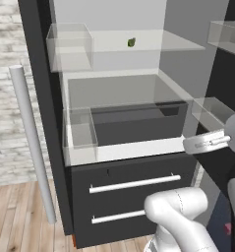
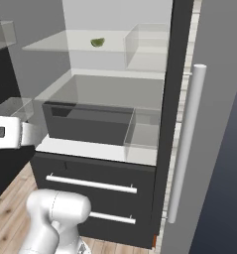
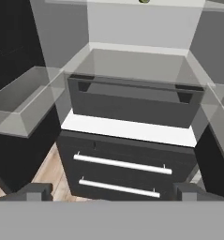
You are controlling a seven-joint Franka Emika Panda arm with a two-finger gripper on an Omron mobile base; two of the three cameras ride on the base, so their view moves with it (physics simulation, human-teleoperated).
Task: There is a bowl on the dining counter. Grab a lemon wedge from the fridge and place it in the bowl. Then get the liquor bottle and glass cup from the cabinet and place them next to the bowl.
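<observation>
Fridge standing open, both doors swung wide, dark crisper bin mid-height above two drawers with pale bar handles. Clear glass shelf near the top, carrying the lemon wedge, small and greenish, toward the back wall. Gripper fully spread, holding nothing, well below the wedge and facing the drawers from outside the compartment.

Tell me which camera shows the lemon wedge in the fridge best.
The right base view: the lemon wedge lies whole on the glass shelf. The left base view shows it smaller and farther off; the hand view catches just a sliver at its top edge.
</observation>
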